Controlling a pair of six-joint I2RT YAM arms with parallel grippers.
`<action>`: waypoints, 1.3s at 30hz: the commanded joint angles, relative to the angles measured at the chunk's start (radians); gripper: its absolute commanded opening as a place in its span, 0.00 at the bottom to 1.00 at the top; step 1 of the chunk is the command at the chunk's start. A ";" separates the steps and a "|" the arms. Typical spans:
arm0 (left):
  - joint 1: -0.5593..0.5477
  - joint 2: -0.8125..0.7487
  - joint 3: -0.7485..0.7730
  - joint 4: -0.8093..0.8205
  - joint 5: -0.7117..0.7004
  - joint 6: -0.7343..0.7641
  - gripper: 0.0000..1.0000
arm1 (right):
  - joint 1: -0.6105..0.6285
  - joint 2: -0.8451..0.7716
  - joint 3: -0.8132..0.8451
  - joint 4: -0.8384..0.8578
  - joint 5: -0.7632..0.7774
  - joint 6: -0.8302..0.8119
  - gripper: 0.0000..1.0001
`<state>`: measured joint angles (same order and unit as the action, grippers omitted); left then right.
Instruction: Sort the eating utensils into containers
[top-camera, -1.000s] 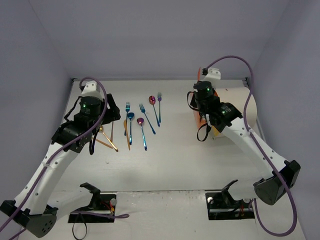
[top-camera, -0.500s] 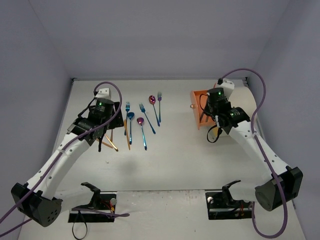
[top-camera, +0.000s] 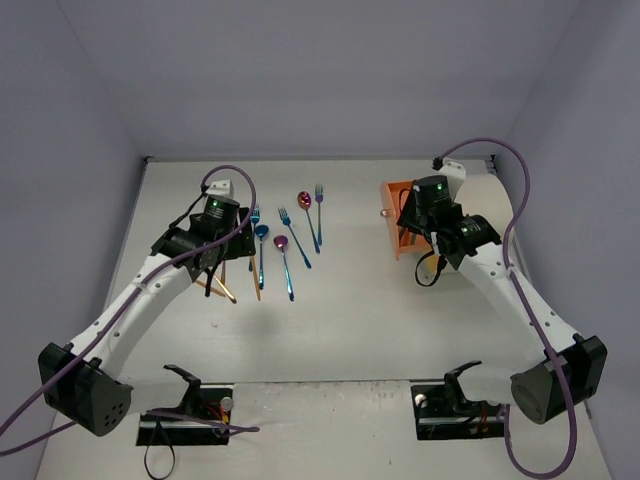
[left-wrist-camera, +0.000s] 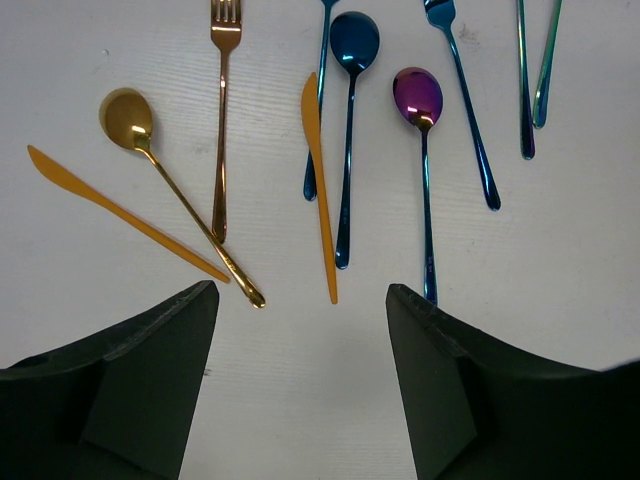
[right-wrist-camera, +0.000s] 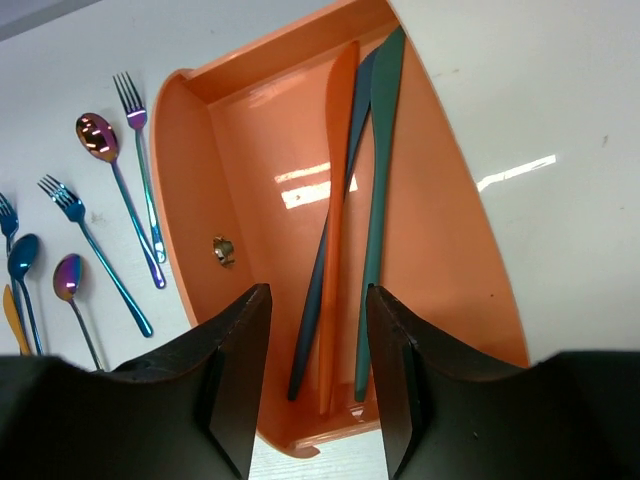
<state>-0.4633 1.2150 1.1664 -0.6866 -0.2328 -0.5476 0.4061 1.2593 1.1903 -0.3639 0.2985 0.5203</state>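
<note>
Utensils (top-camera: 286, 265) of thin, mirror-polished metal lie side by side on the tabletop (top-camera: 350, 320), left of centre in the top view.

Left wrist view, left to right:
- Outer gold knife (left-wrist-camera: 125, 215), lying diagonally.
- Gold spoon (left-wrist-camera: 190, 205), also diagonal, with its bowl at the upper left.
- Gold fork (left-wrist-camera: 221, 130), tines at the top. Its handle end lies against the spoon's handle.
- Inner gold knife (left-wrist-camera: 320, 180), nearly vertical.
- Blue spoon (left-wrist-camera: 348, 150), just beside that knife.
- Magenta spoon (left-wrist-camera: 424, 180), with a purple bowl and a blue-tinted handle.
- Blue fork (left-wrist-camera: 465, 110), slanted.

Two more blue-green handles enter at the top right, and their heads are out of frame.

The left tool (left-wrist-camera: 300, 290) hangs above bare tabletop at the handle ends. Its jaws stand wide apart and hold nothing.

Right wrist view: the orange drawer (right-wrist-camera: 190, 200) stands out from the white cabinet (right-wrist-camera: 520, 120). A small gold knob (right-wrist-camera: 222, 250) sits on the drawer's curved front wall. Three knives lie lengthwise inside:
- Orange knife (right-wrist-camera: 335, 200).
- Dark blue knife (right-wrist-camera: 310, 320), which crosses the orange one.
- Teal knife (right-wrist-camera: 375, 220), nearest the cabinet.

The right tool (right-wrist-camera: 318, 300) hovers over the drawer's near end. Its jaws are parted to a moderate gap and grip nothing.
</note>
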 joint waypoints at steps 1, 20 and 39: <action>0.008 0.029 0.013 0.027 0.027 -0.027 0.65 | -0.003 -0.057 0.099 0.039 0.034 -0.052 0.41; 0.114 0.437 0.054 0.157 0.233 -0.072 0.46 | -0.003 -0.116 0.146 0.041 0.041 -0.199 0.45; 0.137 0.538 -0.008 0.233 0.266 -0.130 0.26 | -0.004 -0.143 0.104 0.042 0.042 -0.210 0.47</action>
<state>-0.3152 1.7729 1.1648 -0.4875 0.0452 -0.6411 0.4061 1.1210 1.2900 -0.3647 0.3244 0.3262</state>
